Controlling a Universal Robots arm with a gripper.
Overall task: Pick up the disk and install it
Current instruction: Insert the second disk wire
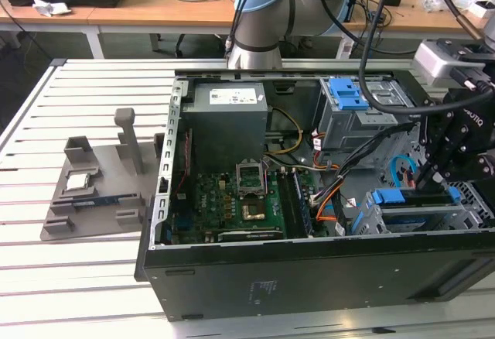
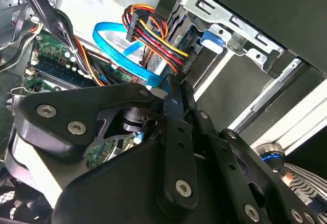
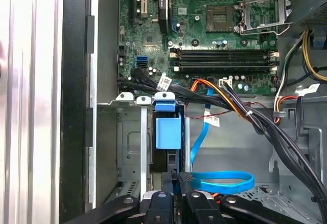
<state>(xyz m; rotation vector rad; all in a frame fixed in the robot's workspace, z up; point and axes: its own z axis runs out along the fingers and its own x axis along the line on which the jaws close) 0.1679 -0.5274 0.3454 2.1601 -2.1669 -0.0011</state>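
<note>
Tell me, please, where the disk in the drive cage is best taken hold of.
Grip the disk by its exposed blue-framed edge, coming in through the case's open side: it stands on edge in the drive cage, whose walls cover its broad faces.

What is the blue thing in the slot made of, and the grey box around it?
The disk shows a smooth, matte blue edge, which looks like moulded plastic. The drive cage around it looks like thin bare sheet metal: dull silver-grey, with folded tabs and punched holes. The tool is at its end.

lab – cluttered workbench, robot arm
</note>
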